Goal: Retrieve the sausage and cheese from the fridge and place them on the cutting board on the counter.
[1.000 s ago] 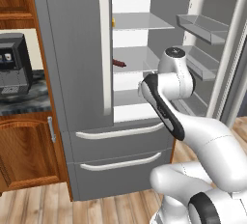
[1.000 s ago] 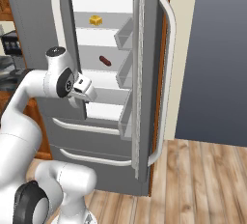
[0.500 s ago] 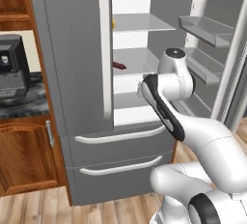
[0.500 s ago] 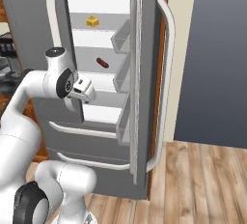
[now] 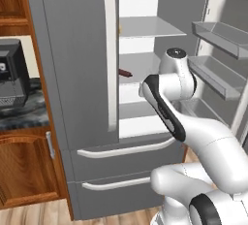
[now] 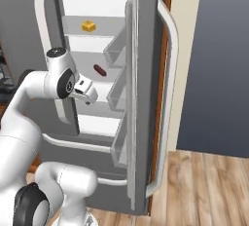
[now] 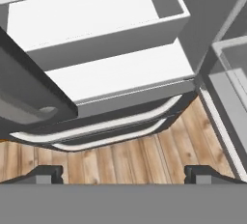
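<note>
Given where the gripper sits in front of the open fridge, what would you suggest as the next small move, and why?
Probably raise and extend the gripper toward the sausage. The jaws stand open and empty, below and short of the shelf where the sausage lies. The hand view looks down at the lower shelves and drawers, so the hand likely needs tilting up too. The cheese sits one shelf higher in the fridge, a longer reach.

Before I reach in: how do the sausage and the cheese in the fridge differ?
The cheese is a yellow-orange block; the sausage is a dark red-brown link. The cheese sits on the upper shelf, the sausage one shelf lower. The sausage lies nearer the open gripper than the cheese does. Both are small, rest untouched on grey shelves, and neither is held.
</note>
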Controlling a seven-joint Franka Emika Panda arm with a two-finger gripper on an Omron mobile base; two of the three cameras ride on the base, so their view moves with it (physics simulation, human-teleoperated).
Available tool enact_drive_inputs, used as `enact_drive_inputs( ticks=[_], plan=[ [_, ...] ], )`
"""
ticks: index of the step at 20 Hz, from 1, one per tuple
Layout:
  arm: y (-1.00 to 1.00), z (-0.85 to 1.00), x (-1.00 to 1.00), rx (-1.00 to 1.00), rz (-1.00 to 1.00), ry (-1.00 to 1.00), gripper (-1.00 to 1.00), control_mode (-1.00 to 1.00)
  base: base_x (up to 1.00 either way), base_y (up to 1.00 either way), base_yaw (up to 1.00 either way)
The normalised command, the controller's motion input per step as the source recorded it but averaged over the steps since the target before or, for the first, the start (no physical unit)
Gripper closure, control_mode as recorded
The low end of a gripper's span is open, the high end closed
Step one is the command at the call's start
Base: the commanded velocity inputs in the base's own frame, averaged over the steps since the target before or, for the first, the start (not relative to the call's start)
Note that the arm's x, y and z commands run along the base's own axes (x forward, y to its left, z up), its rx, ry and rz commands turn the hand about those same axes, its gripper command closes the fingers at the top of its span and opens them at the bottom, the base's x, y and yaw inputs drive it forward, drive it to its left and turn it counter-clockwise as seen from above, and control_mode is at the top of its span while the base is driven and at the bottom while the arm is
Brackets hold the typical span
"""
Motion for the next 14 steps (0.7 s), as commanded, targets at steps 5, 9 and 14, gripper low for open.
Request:
enact_drive_inputs(
  ticks=[5,9,14],
  plan=[
    [0.00,0.00,0.00,0.00,0.00,0.00,-1.00,1.00,0.60,0.06,0.07],
    [0.00,0.00,0.00,0.00,0.00,0.00,-1.00,1.00,0.53,0.00,0.09],
    [0.00,0.00,0.00,0.00,0.00,0.00,-1.00,1.00,0.10,0.00,0.04]
  ],
)
